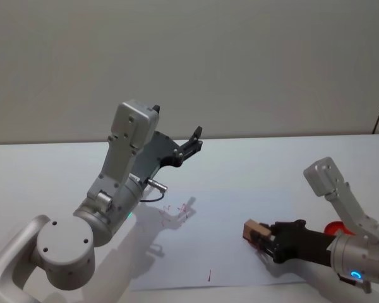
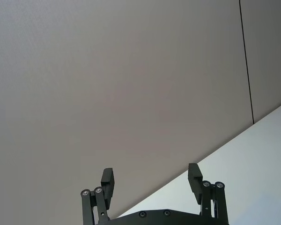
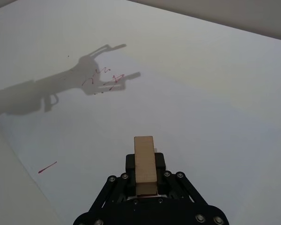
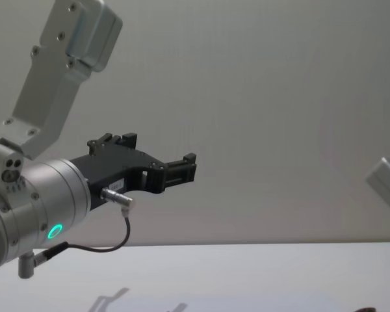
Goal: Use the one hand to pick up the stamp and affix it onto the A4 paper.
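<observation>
Right hand [image 1: 263, 237] clamped on the stamp [image 1: 251, 230], low over the right part of the A4 paper [image 1: 227, 259]. The stamp's end points forward, not down. Risk: pressed at a tilt, only one edge prints, or the block slips in the grip. Left hand [image 1: 194, 139] parked high, fingers apart.

Partly hidden stamp [image 3: 144, 159]
Its rear end is buried in the right gripper [image 3: 145, 166]; the A4 paper [image 3: 201, 117] bears red marks [image 3: 105, 79] too small to read.
</observation>
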